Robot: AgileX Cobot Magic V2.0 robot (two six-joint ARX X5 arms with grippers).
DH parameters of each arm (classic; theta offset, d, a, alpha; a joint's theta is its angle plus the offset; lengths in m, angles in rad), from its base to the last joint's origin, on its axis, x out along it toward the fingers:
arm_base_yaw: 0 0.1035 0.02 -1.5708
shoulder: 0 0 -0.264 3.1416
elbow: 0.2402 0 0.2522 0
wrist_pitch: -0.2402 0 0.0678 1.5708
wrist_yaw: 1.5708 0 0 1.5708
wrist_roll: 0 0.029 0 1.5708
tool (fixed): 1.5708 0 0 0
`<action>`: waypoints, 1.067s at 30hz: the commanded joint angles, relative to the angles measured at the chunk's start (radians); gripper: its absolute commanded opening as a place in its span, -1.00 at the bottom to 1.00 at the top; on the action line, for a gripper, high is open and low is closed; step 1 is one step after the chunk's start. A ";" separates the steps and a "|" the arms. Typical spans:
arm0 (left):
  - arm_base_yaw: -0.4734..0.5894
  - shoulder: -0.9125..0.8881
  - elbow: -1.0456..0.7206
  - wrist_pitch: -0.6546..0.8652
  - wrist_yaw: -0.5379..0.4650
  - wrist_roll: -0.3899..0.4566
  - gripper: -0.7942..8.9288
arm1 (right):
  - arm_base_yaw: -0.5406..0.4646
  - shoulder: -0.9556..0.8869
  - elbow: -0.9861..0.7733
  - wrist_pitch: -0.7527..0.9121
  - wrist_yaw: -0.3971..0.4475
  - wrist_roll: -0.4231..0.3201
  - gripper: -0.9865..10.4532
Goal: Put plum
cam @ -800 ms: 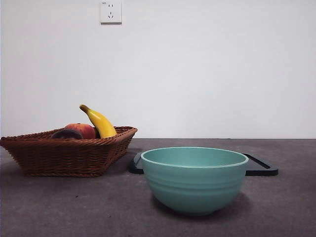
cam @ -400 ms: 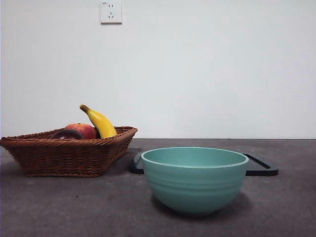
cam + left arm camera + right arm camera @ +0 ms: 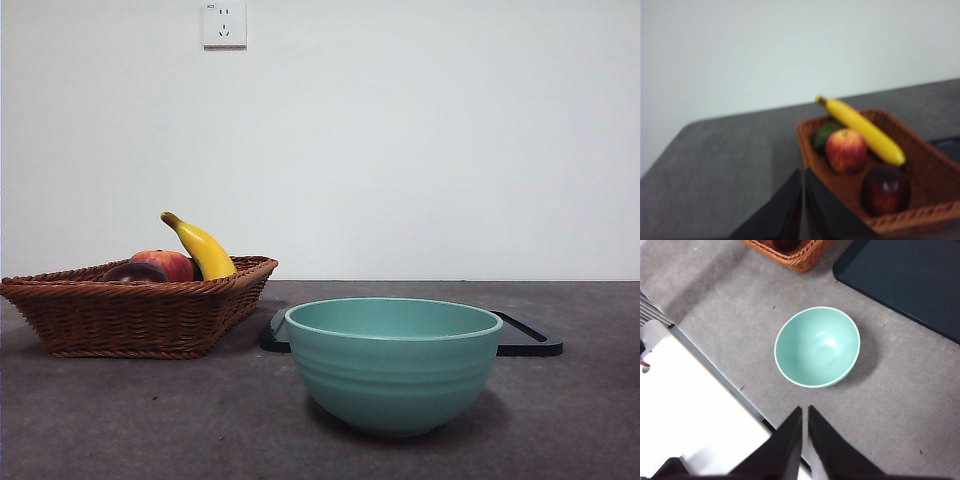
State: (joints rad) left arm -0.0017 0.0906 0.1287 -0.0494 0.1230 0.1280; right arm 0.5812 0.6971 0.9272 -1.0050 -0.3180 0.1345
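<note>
The plum point(image 3: 886, 189) is dark maroon and lies in the brown wicker basket point(image 3: 935, 175), beside a red-orange peach point(image 3: 846, 150) and a yellow banana point(image 3: 862, 129). In the front view only its dark top point(image 3: 133, 272) shows over the basket rim point(image 3: 130, 315). My left gripper point(image 3: 803, 175) is shut and empty, short of the basket's near corner. My right gripper point(image 3: 804, 412) is shut and empty, high above the table, near the teal bowl point(image 3: 817, 347). Neither arm shows in the front view.
The teal bowl point(image 3: 393, 362) stands at the front middle of the table. A dark flat tray point(image 3: 525, 337) lies behind it; it also shows in the right wrist view point(image 3: 905, 280). A green fruit point(image 3: 823, 134) lies in the basket's back corner. A white surface point(image 3: 690, 415) borders the table edge.
</note>
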 commanded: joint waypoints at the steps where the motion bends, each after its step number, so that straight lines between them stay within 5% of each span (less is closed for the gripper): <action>1: 0.003 -0.026 -0.029 -0.004 -0.018 -0.017 -0.82 | 0.005 0.006 0.019 0.010 0.001 -0.011 -0.81; 14: 0.003 -0.088 -0.087 -0.172 -0.079 -0.016 -0.82 | 0.006 0.006 0.019 0.010 0.001 -0.011 -0.81; 32: 0.002 -0.088 -0.106 -0.167 -0.079 -0.035 -0.82 | 0.005 0.006 0.019 0.010 0.001 -0.011 -0.81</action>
State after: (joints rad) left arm -0.0017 0.0055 0.0437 -0.2089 0.0471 0.1020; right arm 0.5812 0.6971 0.9272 -1.0046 -0.3180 0.1345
